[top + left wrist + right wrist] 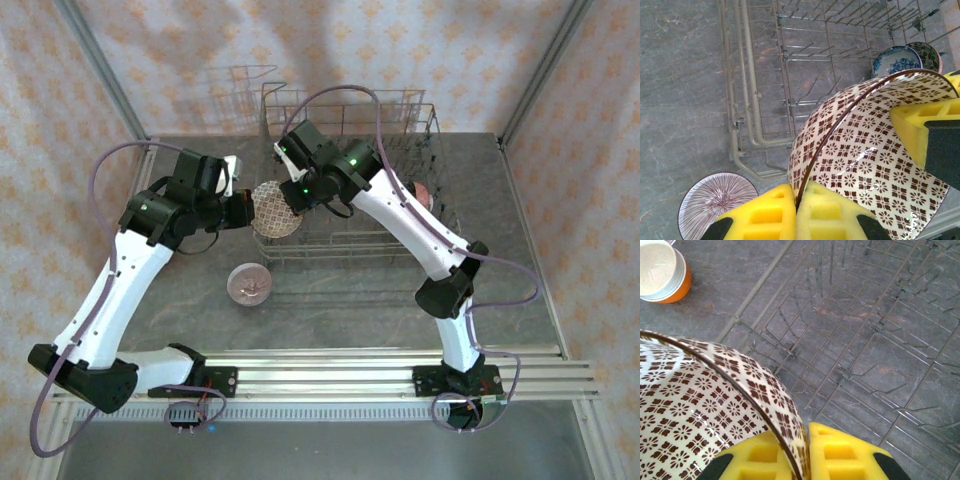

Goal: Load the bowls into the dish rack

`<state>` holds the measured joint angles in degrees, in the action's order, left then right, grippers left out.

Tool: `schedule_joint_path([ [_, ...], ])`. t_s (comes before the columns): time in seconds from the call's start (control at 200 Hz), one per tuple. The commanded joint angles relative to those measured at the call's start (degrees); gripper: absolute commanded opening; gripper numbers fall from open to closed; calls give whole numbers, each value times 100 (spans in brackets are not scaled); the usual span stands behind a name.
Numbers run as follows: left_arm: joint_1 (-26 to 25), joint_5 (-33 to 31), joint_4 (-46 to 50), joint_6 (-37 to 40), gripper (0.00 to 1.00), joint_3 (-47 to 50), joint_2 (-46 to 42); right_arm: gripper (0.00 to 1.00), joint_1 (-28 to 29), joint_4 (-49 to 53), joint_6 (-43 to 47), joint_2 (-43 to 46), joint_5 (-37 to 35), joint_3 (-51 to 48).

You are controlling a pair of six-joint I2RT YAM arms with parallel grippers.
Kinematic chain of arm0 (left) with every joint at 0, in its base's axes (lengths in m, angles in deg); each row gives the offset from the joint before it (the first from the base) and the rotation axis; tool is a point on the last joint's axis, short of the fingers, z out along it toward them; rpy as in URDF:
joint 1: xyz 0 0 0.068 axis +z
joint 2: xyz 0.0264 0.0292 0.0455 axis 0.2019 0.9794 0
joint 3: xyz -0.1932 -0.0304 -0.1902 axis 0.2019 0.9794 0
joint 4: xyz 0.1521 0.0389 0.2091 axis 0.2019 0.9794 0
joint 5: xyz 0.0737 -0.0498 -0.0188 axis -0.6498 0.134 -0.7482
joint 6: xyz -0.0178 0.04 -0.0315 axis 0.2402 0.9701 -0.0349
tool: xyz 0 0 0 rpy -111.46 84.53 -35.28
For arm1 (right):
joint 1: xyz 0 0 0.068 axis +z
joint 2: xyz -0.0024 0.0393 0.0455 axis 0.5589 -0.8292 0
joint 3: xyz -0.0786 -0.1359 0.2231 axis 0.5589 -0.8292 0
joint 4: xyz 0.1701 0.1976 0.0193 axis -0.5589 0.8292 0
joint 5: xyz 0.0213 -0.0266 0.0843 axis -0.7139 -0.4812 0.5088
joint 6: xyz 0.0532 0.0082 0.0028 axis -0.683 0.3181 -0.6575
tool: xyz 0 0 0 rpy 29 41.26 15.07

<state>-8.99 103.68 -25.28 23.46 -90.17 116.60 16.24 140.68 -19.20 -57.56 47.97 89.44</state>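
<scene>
A: status on your hands?
B: your left hand point(796, 202) is clamped on the rim of the patterned bowl point(865, 165); one finger inside, one outside, wall pinched between them
A: and the right?
B: your right hand point(807, 442) is closed on the same bowl's rim from the opposite side; the left wrist view has one of its yellow fingers lying against the bowl's inner face
A: so both hands on one bowl?
B: yes; from the top view the bowl sits between your two hands, tipped steeply rather than level
A: where is it relative to the dish rack point(340, 252)?
B: over the rack's left end, near the front-left corner; wire floor and upright tines directly under it in both wrist views; cannot tell whether it touches any wire
A: other bowls?
B: striped bowl point(247, 283) on the table point(200, 300), just in front of the rack's near-left corner, not touching it; orange bowl point(662, 272) stands mouth-up on the table outside the rack, cream inside
A: anything loaded?
B: blue-and-white bowl point(895, 60) stands on edge among the tines toward the rack's right end; green bowl point(926, 52) right behind it, overlapping in view
</scene>
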Motion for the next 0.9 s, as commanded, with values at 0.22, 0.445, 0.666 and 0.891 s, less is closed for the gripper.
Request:
schedule_joint_path([
  [0.22, -36, -77, -435, -46, 9, -516, 158, 3, 45, 123, -237, 48, -630, 147],
  [0.445, -36, -216, -69, 280, 42, -1415, 595, 2, 50, -11, -460, 135, -1410, -79],
  [0.666, -36, -337, -260, 285, 55, -1548, 534, 2, 49, -36, -964, 188, -2888, -119],
  [0.891, -20, -464, -311, 403, 57, -1353, 360, 0, -6, 33, -1604, 179, -4554, -82],
])
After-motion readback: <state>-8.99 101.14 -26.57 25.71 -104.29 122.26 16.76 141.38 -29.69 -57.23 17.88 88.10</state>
